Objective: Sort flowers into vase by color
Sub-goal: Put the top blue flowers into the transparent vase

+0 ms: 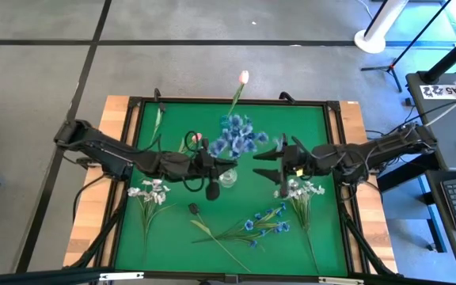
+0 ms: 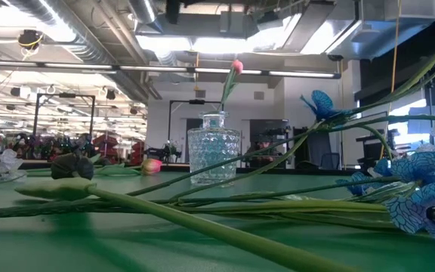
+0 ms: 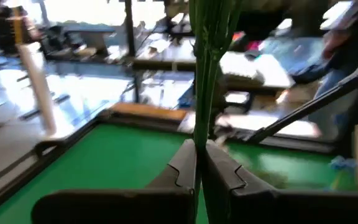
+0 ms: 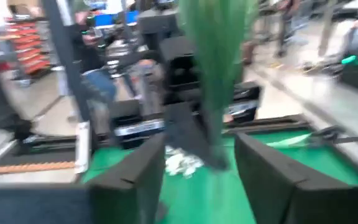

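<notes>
Green stems sprawl right up close across our surface. Blue flowers hang above the glass vase, stems pinched tight in our left jaws. Our right jaws stand wide apart, gripping nothing, beside the white sprays.

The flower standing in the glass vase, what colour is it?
Pink: a tulip bud, clearest in the low view.
</notes>
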### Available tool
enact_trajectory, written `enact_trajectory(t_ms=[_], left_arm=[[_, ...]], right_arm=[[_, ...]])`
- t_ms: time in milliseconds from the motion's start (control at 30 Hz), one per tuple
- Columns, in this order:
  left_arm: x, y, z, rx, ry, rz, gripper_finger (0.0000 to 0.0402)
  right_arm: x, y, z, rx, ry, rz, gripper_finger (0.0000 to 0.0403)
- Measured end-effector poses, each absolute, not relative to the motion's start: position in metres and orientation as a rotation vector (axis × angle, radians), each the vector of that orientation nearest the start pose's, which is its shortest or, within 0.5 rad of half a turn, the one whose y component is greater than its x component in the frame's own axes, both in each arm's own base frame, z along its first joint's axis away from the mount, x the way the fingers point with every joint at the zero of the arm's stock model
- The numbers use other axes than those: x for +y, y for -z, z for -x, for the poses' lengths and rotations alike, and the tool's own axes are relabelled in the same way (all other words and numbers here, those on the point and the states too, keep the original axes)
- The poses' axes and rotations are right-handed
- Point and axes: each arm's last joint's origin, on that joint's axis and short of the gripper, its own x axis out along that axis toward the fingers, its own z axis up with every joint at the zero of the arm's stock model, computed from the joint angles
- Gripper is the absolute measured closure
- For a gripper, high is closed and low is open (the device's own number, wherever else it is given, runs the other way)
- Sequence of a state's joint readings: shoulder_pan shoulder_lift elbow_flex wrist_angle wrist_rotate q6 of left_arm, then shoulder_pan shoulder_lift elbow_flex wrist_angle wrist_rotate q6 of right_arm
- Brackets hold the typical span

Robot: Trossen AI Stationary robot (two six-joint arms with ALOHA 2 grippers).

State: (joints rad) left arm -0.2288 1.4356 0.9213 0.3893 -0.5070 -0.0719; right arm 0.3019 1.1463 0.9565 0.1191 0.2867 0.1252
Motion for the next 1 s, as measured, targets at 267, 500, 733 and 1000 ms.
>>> enact_trajectory(t_ms=[267, 500, 733, 1000], left_arm=[[-0.054, -0.271, -0.289, 0.124, -0.310, 0.035, 0.0399], [-0.037, -0.220, -0.266, -0.039, -0.260, 0.108, 0.0399], [-0.019, -0.191, -0.275, -0.024, -0.202, 0.179, 0.0399], [-0.020, -0.169, -0.304, 0.052, -0.188, 0.163, 0.0399]], right_arm=[[0.067, -0.335, -0.232, 0.308, -0.093, -0.181, 0.0159], [0.063, -0.309, -0.227, 0.549, 0.051, -0.219, 0.0158], [0.081, -0.305, -0.215, 0.582, 0.106, -0.158, 0.0158], [0.115, -0.308, -0.189, 0.471, 0.227, -0.095, 0.0158]])
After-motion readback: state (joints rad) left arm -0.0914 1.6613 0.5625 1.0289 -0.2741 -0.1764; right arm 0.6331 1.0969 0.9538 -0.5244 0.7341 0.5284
